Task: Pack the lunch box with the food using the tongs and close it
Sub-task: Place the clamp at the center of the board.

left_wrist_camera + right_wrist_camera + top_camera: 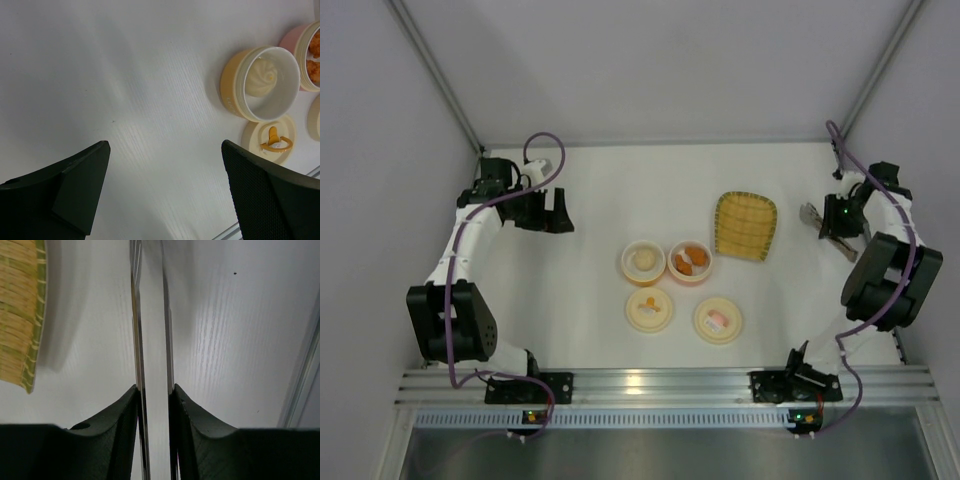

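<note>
The lunch box is two open tubs mid-table. The cream-yellow tub (643, 262) (232, 85) holds a whitish ball (261, 80). The pink tub (689, 262) (292, 42) holds orange-tan chunks (691, 258). Their two cream lids (649, 308) (717, 321) lie flat in front of them. At the far right my right gripper (832, 224) (155, 387) is shut on the grey metal tongs (812, 214) (136, 315), one finger pressing each slim arm. My left gripper (558, 212) (165, 145) hangs open and empty over bare table at the left, well away from the tubs.
A flat yellow ribbed tray (745, 225) (20, 315) lies between the tubs and the tongs. Grey walls close in on the left, right and back. An aluminium rail (660, 385) runs along the near edge.
</note>
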Robot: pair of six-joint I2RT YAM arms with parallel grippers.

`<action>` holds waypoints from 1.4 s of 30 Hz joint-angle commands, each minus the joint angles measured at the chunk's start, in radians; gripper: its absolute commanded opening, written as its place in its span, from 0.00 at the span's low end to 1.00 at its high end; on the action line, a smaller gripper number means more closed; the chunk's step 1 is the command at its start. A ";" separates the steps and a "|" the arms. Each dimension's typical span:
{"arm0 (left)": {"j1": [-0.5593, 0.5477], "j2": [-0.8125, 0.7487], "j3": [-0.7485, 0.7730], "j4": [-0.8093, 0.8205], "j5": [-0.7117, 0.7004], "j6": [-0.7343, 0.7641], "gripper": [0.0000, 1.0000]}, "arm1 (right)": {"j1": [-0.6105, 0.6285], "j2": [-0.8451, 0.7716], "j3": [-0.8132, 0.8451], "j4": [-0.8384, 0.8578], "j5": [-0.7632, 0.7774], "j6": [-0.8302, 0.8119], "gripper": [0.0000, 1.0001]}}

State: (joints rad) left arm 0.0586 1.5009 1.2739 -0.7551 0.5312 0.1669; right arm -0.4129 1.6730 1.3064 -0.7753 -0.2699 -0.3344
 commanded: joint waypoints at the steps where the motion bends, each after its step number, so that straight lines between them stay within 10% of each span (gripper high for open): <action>1: 0.003 0.002 0.031 0.025 0.023 0.000 0.98 | -0.013 0.081 0.096 0.082 -0.002 -0.063 0.32; 24: 0.003 -0.004 0.016 0.031 0.010 0.011 0.98 | -0.013 0.218 -0.038 0.125 0.058 -0.219 0.63; 34: 0.003 -0.021 0.025 0.017 0.009 0.014 0.98 | -0.017 0.148 -0.003 0.071 0.035 -0.227 0.99; 42: 0.003 -0.042 0.030 0.004 0.010 0.017 0.98 | -0.017 -0.014 0.178 -0.112 -0.113 -0.236 0.99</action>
State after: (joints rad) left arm 0.0586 1.5009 1.2739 -0.7567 0.5304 0.1677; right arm -0.4198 1.7878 1.3720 -0.7910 -0.2737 -0.5484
